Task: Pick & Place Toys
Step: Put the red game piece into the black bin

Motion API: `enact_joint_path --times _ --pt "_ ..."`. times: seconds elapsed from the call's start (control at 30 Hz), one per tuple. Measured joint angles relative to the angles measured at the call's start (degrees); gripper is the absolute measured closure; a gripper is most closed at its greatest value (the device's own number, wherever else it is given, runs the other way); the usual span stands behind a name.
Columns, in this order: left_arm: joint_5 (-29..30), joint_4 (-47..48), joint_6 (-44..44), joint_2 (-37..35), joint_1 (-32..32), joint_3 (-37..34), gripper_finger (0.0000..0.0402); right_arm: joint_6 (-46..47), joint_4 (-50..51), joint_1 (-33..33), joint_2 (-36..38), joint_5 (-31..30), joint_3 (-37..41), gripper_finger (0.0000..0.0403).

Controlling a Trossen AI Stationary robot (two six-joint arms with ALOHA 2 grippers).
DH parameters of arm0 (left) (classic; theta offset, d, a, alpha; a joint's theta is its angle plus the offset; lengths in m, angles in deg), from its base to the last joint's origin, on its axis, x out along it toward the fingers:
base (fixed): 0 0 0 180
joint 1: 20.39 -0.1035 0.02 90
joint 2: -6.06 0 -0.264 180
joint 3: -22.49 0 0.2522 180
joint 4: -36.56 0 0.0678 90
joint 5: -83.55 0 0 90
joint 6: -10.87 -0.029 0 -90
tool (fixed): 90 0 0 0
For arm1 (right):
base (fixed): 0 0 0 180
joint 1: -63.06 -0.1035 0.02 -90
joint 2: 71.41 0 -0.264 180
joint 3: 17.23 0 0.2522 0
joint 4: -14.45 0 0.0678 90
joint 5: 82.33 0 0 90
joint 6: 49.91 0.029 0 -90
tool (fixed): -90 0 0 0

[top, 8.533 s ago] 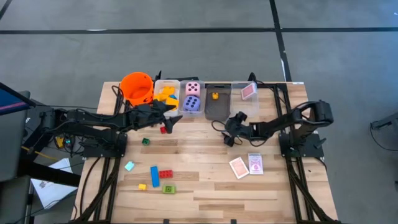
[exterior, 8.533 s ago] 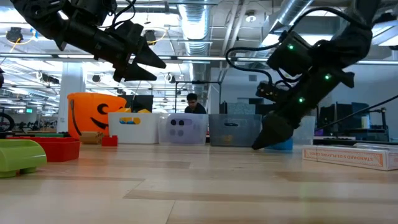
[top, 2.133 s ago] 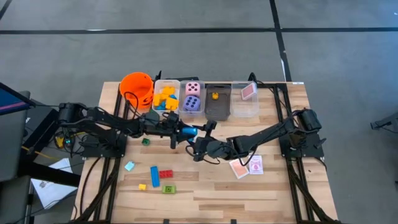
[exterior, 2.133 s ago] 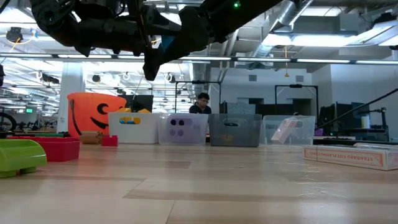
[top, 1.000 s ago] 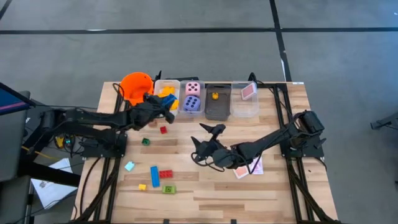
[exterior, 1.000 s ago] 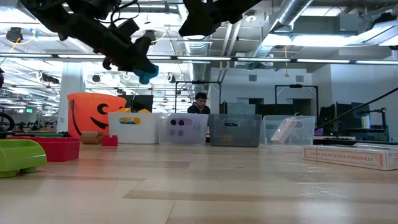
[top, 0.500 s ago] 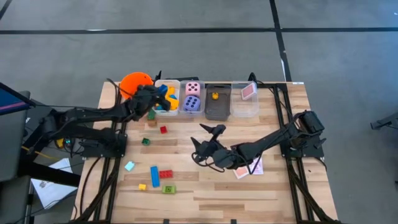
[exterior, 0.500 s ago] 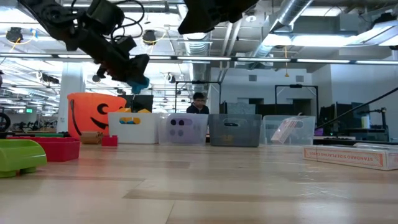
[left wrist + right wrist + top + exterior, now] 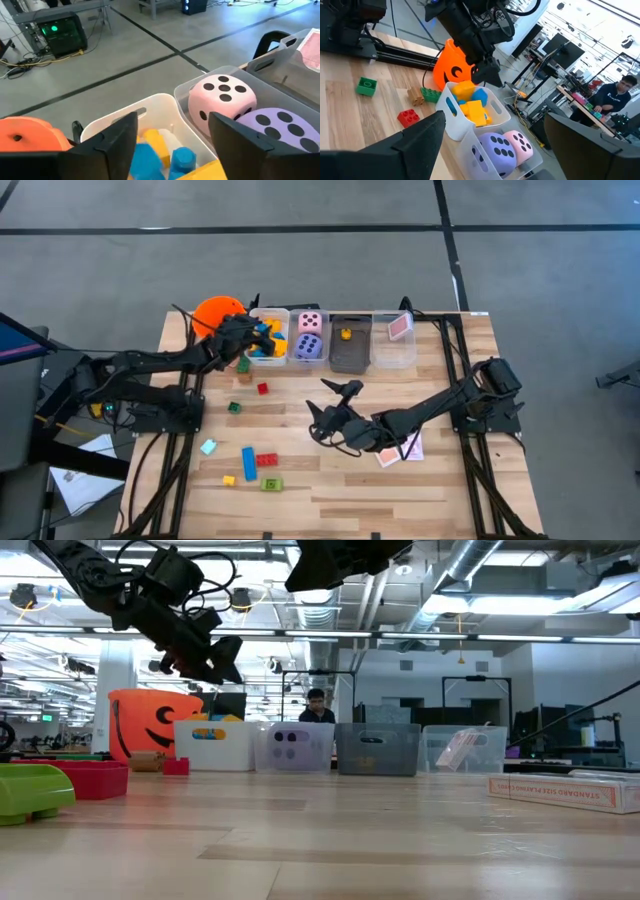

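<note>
My left gripper [image 9: 254,340] [image 9: 172,130] hangs open over the white bin [image 9: 165,97], with nothing between its fingers. Blue and yellow blocks [image 9: 165,150] lie in that bin. The pink die [image 9: 222,100] and the purple die [image 9: 280,127] sit in the neighbouring clear bin. Loose blocks lie on the table's left half: a red one [image 9: 262,388], a green one [image 9: 234,407], a blue one [image 9: 249,463] and others. My right gripper [image 9: 332,400] [image 9: 495,120] stands open in the air above the table's middle, holding nothing. Pink-white cards [image 9: 398,452] lie partly under the right arm.
The orange bucket [image 9: 212,313] stands at the far left, next to the block bin. A grey bin [image 9: 350,350] and a clear bin with a card [image 9: 400,328] stand along the far edge. A person sits in the room beyond the table [image 9: 315,705].
My left gripper has swung toward the table's far left with a light blue block, come over the white bin and opened. The block is no longer between its fingers. My right arm has risen and moved toward the table's middle.
</note>
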Motion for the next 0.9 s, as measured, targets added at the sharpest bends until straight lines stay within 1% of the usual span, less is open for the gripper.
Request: enact_joint_path --times 0.07,0.1,0.13,0.23,0.33,0.37,0.43,0.47,0.57,0.63,0.73,0.8,0.9 --pt "-1.5 0.0 0.4 0.0 0.0 0.0 0.0149 1.6 0.0 -0.1 0.0 0.0 0.0 0.0068" --pt "-3.6 0.0 1.0 0.0 0.0 0.0 0.0143 2.8 0.1 -0.3 0.0 0.0 0.0 0.0068" --pt "-7.0 0.0 1.9 0.0 0.0 0.0 0.0137 3.9 0.2 -0.5 0.0 0.0 0.0 0.0068" --pt "-21.6 -0.8 3.7 0.0 0.3 0.0 0.0125 7.0 1.5 -2.5 0.0 0.1 0.0 0.0068" --pt "-35.7 -1.7 4.1 0.0 2.5 0.0 0.0121 10.6 5.1 -5.6 0.3 0.6 0.0 0.0068" --pt "-39.4 -2.0 4.1 0.0 3.8 0.0 0.0121 11.7 6.9 -6.7 0.9 1.5 0.1 0.0068" --pt "-45.8 -2.4 3.4 0.0 7.0 0.0 0.0122 16.2 10.3 -8.4 2.5 5.4 0.1 0.0068" --pt "-47.7 -3.0 2.9 0.0 9.0 0.0 0.0123 19.3 13.1 -9.2 3.7 7.5 0.1 0.0068" --pt "-49.0 -5.4 1.3 0.0 16.0 0.0 0.0125 29.1 22.2 -10.7 7.3 14.9 0.0 0.0068" --pt "-49.0 -8.3 0.3 0.0 20.8 0.0 0.0126 33.4 30.5 -11.4 9.6 18.4 0.0 0.0068" --pt "-47.4 -13.3 0.1 0.0 27.7 0.0 0.0126 37.4 42.7 -12.3 12.0 20.9 0.0 0.0068" --pt "-45.4 -16.7 0.0 0.0 31.9 0.0 0.0126 40.0 51.2 -12.8 13.0 21.2 0.0 0.0068" --pt "-42.0 -19.5 0.0 -0.1 36.9 0.0 0.0126 48.2 63.5 -12.9 13.6 21.0 0.0 0.0068"
